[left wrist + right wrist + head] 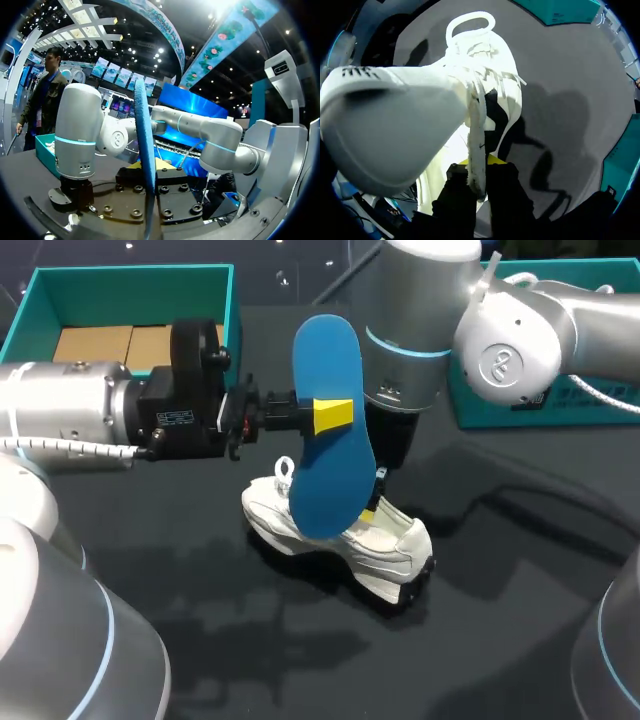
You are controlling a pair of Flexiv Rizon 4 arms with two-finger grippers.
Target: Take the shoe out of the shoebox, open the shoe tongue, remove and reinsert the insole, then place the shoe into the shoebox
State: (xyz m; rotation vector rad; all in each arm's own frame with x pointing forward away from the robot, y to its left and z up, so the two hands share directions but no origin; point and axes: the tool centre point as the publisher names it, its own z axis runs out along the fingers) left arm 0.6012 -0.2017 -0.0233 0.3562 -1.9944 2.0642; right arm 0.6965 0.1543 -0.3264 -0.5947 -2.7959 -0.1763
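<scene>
My left gripper comes in from the left and is shut on a blue insole, holding it upright above the shoe. In the left wrist view the insole stands edge-on between the fingers of the left gripper. A white shoe lies on the dark table, its toe to the left. My right gripper points down into the shoe. In the right wrist view the right gripper pinches a thin white edge of the shoe by the laces.
A teal shoebox with brown cardboard inside stands at the back left. A second teal box lies at the back right, partly behind my right arm. Dark table surface shows in front of and to the right of the shoe.
</scene>
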